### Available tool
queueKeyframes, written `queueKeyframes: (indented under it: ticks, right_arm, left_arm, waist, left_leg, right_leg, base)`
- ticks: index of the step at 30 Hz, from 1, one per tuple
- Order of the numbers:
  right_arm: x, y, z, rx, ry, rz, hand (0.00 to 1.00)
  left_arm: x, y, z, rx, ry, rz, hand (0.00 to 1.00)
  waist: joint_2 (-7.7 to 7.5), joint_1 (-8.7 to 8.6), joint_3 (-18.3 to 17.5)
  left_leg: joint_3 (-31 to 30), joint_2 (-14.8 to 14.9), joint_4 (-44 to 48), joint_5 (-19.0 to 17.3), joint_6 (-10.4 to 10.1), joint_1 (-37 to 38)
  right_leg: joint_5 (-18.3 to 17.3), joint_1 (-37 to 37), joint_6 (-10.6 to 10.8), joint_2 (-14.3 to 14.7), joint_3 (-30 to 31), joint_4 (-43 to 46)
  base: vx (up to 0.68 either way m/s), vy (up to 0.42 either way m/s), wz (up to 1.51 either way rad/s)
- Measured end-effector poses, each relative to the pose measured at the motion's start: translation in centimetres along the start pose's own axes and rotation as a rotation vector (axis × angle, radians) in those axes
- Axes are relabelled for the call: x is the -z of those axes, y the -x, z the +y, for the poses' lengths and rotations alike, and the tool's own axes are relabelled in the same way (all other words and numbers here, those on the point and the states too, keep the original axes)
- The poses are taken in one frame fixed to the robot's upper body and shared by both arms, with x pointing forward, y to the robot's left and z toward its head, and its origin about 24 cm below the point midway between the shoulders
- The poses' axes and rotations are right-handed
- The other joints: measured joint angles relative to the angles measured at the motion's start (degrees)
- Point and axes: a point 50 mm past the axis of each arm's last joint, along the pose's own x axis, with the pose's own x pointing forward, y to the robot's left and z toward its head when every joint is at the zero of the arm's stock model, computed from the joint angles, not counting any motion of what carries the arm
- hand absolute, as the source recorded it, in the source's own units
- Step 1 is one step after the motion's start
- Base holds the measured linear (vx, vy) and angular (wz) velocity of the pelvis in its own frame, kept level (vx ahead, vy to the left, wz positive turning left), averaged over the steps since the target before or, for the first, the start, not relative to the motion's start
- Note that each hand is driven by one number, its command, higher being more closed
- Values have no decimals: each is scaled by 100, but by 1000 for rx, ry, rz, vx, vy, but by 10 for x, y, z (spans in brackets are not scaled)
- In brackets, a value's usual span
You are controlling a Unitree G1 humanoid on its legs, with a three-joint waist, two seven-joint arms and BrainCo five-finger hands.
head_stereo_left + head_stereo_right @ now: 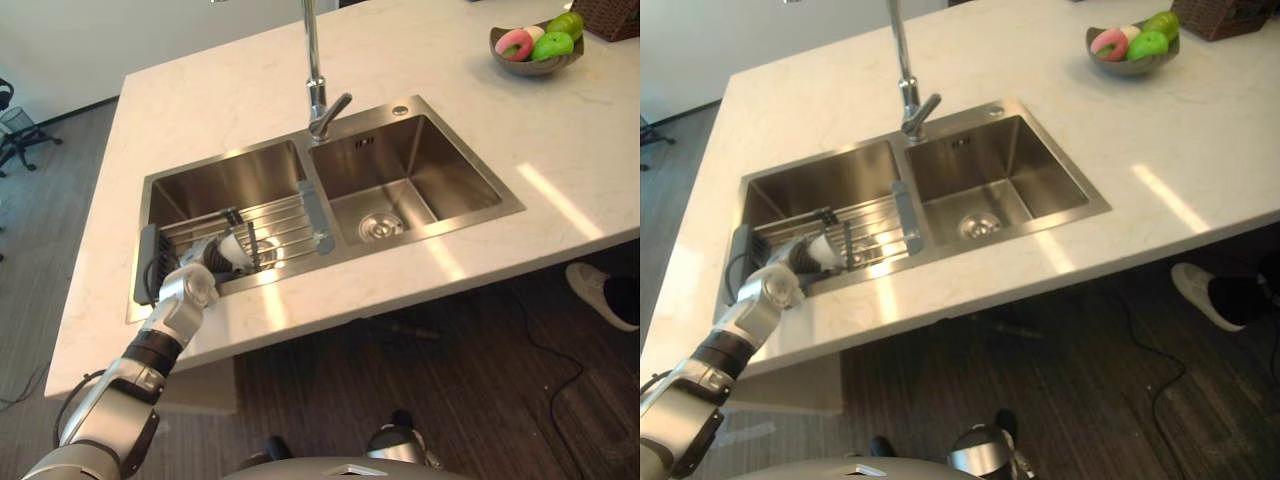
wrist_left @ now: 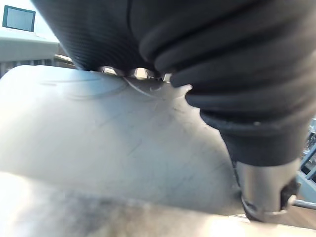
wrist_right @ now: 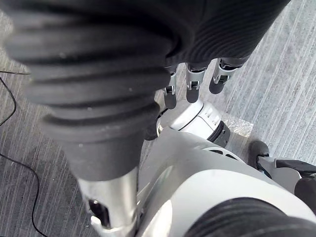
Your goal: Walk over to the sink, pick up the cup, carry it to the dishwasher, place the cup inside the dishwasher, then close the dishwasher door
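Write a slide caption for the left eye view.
Left hand reaches to the wire rack in the left basin of the double sink; fruit bowl on the counter beyond.

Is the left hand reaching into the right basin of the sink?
No, the left hand is at the wire rack that lies in the left basin.

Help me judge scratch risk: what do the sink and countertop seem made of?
Sink: likely brushed stainless steel, grey with soft metallic reflections. Countertop: probably polished marble or a look-alike, white with faint grey veining and glossy light patches.
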Motion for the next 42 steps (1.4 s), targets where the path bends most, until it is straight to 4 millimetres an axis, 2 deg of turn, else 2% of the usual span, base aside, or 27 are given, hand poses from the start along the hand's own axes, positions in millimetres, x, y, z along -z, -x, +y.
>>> queueKeyframes:
  ticks: [10, 12, 18, 19, 21, 23, 24, 26, 27, 29, 31, 33, 37, 39, 40, 42]
  right_arm:
    - [2, 1, -2, 6, 2, 6, 0]
    - [2, 1, -2, 6, 4, 7, 0]
    - [5, 1, -3, 9, 27, 20, 0]
    - [7, 1, -4, 11, 25, 25, 0]
    - [10, 3, -8, 17, 18, 31, 0]
    - [15, 5, -13, 6, -19, 31, 0]
    - [15, 5, -14, 4, -32, 31, 0]
    - [18, 6, -20, 9, -71, 25, 0]
    - [18, 7, -21, 10, -77, 26, 0]
    - [18, 8, -28, 22, -133, 25, 0]
    - [15, 9, -30, 24, -166, 9, 0]
    - [14, 9, -30, 24, -194, -2, 0]
    - [16, 8, -27, 26, -192, 12, 0]
    - [21, 8, -28, 18, -189, 30, 0]
    - [21, 8, -28, 18, -189, 30, 0]
    - [23, 10, -32, 24, -159, 41, 0]
  left_arm:
    - [2, 3, -11, -44, -30, -88, 100]
    - [-2, 4, -10, -73, 33, -131, 100]
    - [-20, 24, -10, -150, 539, -277, 100]
    - [-24, 30, -1, -184, 687, -316, 100]
    - [-25, 36, 13, -216, 868, -362, 100]
    - [-18, 47, 41, -298, 1138, -438, 100]
    - [-15, 50, 49, -325, 1196, -461, 100]
    - [-9, 64, 78, -435, 1361, -607, 100]
    - [-8, 68, 84, -460, 1388, -646, 100]
    - [-8, 85, 101, -530, 1485, -789, 100]
    - [-5, 94, 109, -556, 1587, -870, 100]
    - [3, 95, 110, -542, 1723, -895, 100]
    - [25, 90, 90, -502, 2088, -830, 100]
    - [40, 91, 74, -504, 2207, -741, 100]
    - [40, 91, 73, -504, 2208, -738, 100]
    - [49, 94, 60, -522, 2261, -677, 100]
  waist:
    - [0, -6, -76]
    - [1, -6, -83]
    - [0, 19, -113]
    - [-14, 57, -111]
    - [-48, 123, -121]
    - [-66, 273, -128]
    - [-63, 310, -129]
    - [-41, 448, -171]
    - [-36, 488, -183]
    - [-20, 680, -277]
    - [-8, 770, -332]
    - [-1, 786, -379]
    - [15, 923, -461]
    - [11, 937, -544]
    - [10, 939, -545]
    - [-15, 1111, -603]
  left_leg:
    - [8, 32, 51, -45, -15, 16]
    - [9, 39, 55, -46, -16, 18]
    - [0, 42, 55, -45, -16, 7]
    - [-4, 42, 59, -43, -16, 0]
    - [-11, 40, 68, -41, -15, -9]
    - [-30, 31, 91, -38, -12, -15]
    - [-40, 29, 101, -38, -10, -26]
    - [-161, 11, 137, -30, 20, -137]
    - [-178, 5, 137, -27, 25, -149]
    - [-227, -12, 148, -35, 54, -188]
    - [-266, -27, 152, -34, 70, -201]
    - [-327, -33, 168, -34, 83, -203]
    - [-349, -29, 247, -102, 191, -239]
    - [-482, -38, 293, -109, 204, -330]
    - [-484, -38, 294, -110, 205, -331]
    - [-524, -38, 399, -178, 318, -408]
  right_leg:
    - [-20, 36, 3, 9, 2, 0]
    - [-22, 40, -1, 15, 2, 0]
    - [-25, 61, -7, 20, -15, 2]
    - [-26, 59, -8, 21, -19, 3]
    - [-27, 59, -10, 22, -26, 11]
    - [-28, 69, -12, 21, -42, 12]
    - [-31, 69, -12, 19, -49, 12]
    - [-71, 67, -14, 10, -168, 7]
    - [-73, 68, -13, 8, -182, 4]
    - [-77, 79, -5, -1, -218, 13]
    - [-81, 102, 1, -5, -249, 35]
    - [-95, 160, 11, -6, -331, 38]
    - [-147, 244, -20, -3, -369, 39]
    - [-180, 275, -11, 3, -512, 41]
    - [-182, 275, -9, 4, -514, 41]
    - [-226, 295, 29, 8, -574, 44]
  base:
    - [0, 0, 0]
    - [0, 0, 0]
    - [0, 0, 0]
    - [0, 0, 0]
    - [0, 0, 0]
    - [-2, 3, 2]
    - [-22, 5, 11]
    - [-27, -1, 24]
    - [-23, 4, 21]
    - [-8, 9, 12]
    - [10, 3, 14]
    - [2, -2, 15]
    - [-15, 1, 6]
    - [-8, -7, 27]
    - [9, -9, 24]
    - [11, -7, 16]
